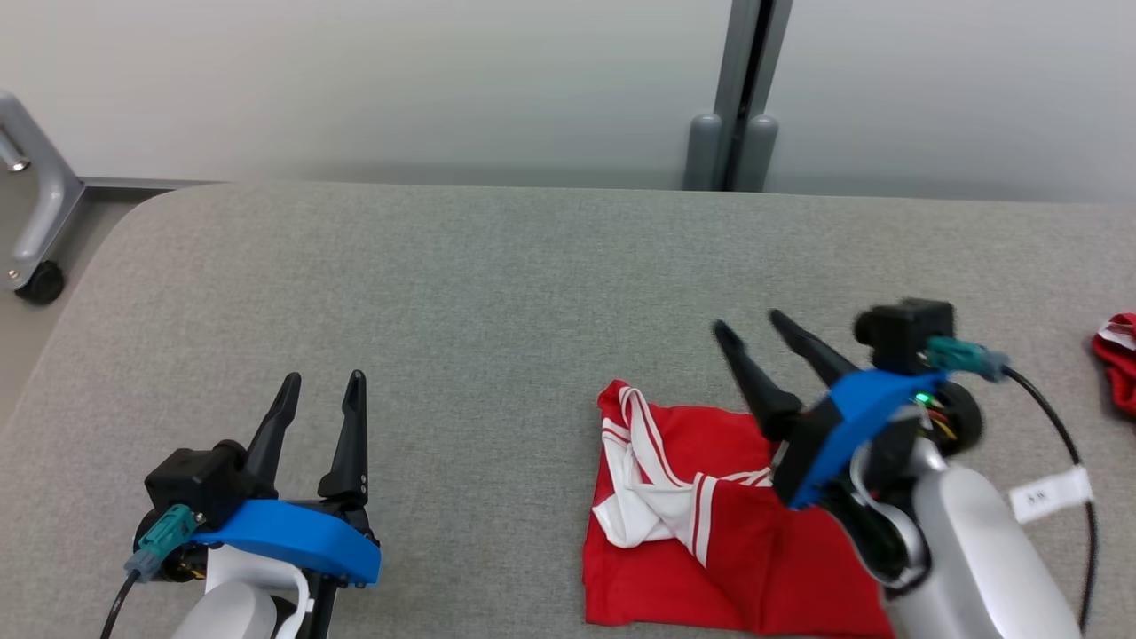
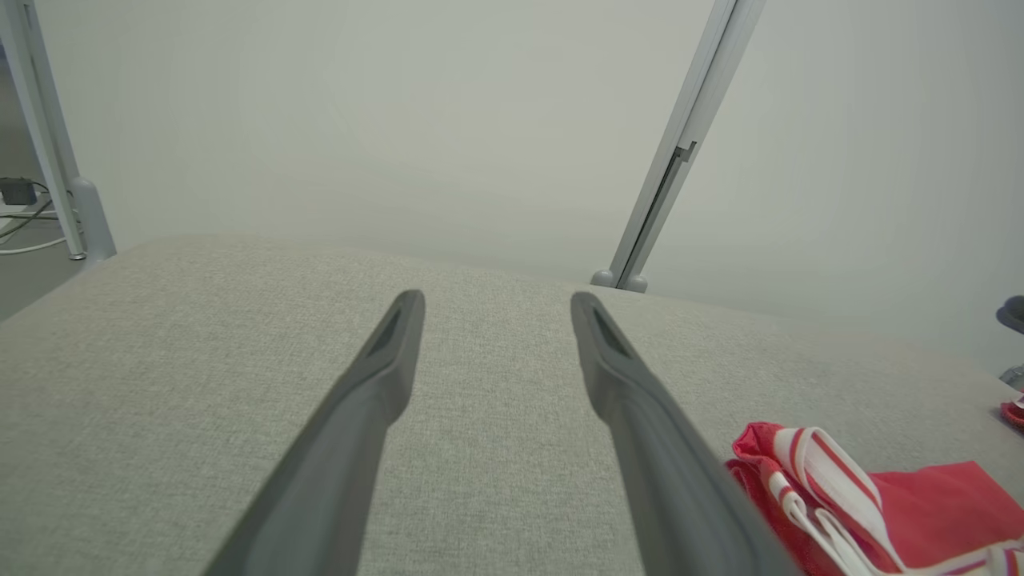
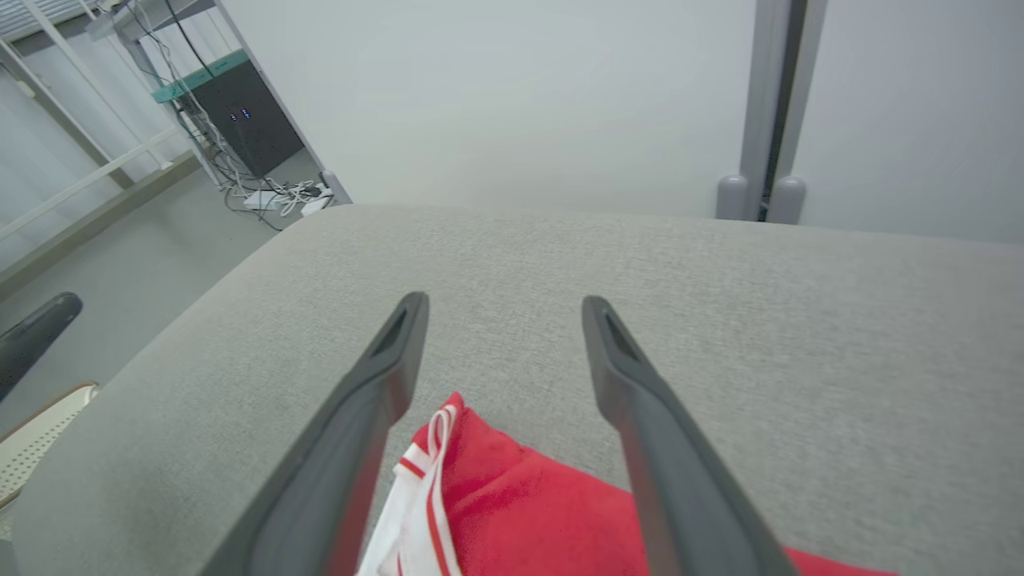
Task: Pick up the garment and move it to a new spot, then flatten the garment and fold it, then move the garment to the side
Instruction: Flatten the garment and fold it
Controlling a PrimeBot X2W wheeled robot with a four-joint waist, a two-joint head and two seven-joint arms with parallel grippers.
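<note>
garment (image 1: pixel 710 532): red with white striped trim, folded to a rough square, lying flat on the table, right of centre at the near edge; striped white part bunched over its left half, plain red on the right half.
table (image 1: pixel 488 293): grey fabric top, rounded far-left corner, mostly bare.
right gripper (image 1: pixel 752 324): two dark fingers spread wide, nothing pinched between them; hanging over the garment's far-right part, tips pointing up and left past its far edge; contact with the cloth cannot be told.
right wrist view: red corner with white trim lying low between the two fingers, grey table beyond.
left gripper (image 1: pixel 321 380): fingers spread apart, empty; over bare table at lower left, well apart from the garment.
left wrist view: striped edge of the garment just beside the right-hand finger, lower right corner.
second red cloth (image 1: pixel 1120 359): at the table's right side, well apart from the garment, cut off by the picture edge.
background: pale wall, grey post (image 1: pixel 741 89) behind the far table edge; grey frame leg (image 1: pixel 35 222) with a caster on the floor, far left.
</note>
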